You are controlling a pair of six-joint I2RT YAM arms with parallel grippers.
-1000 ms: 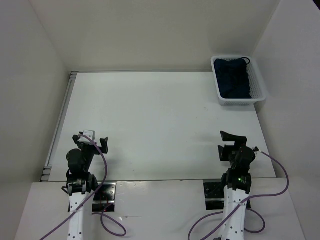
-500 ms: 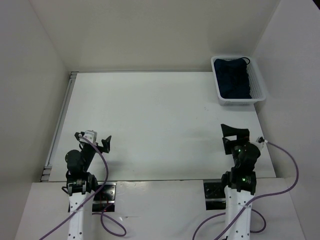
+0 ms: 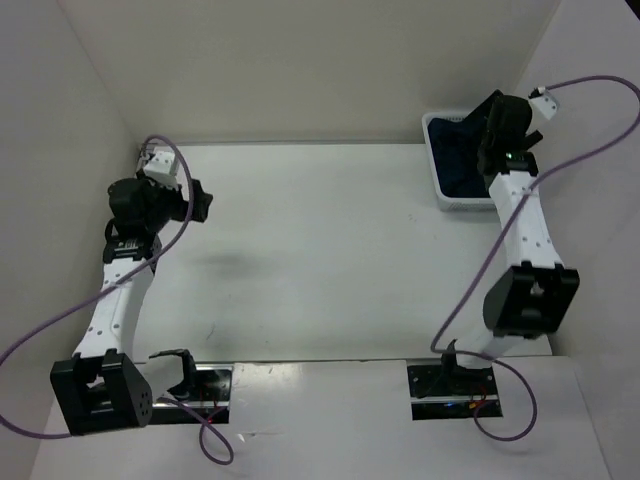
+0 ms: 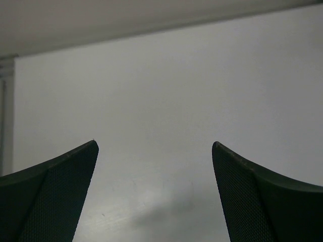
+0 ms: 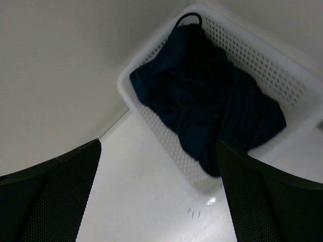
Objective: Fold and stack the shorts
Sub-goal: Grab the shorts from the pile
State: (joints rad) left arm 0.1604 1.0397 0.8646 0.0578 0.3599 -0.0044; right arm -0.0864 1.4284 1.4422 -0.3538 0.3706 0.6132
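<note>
Fetching step, I judge; on the worktop (image 3: 320, 250), at 1 o'clock, the basket (image 5: 166, 146) holds the crumpled shorts (image 5: 212, 101); right pincer (image 5: 159, 142) hovers above, wide, empty; left pincer (image 4: 154, 143) at 10 o'clock, wide, empty; next: descend, pinch the cloth

Basket (image 5: 160, 145) rim around the shorts (image 5: 212, 101) — top open.

Shorts (image 5: 212, 101): soft matt cloth. Basket (image 5: 161, 131): white perforated plastic, sl. glossy. Bench (image 3: 320, 250): smooth, matt. Left fingers (image 4: 45, 201): black, fine-dimpled pads.
</note>
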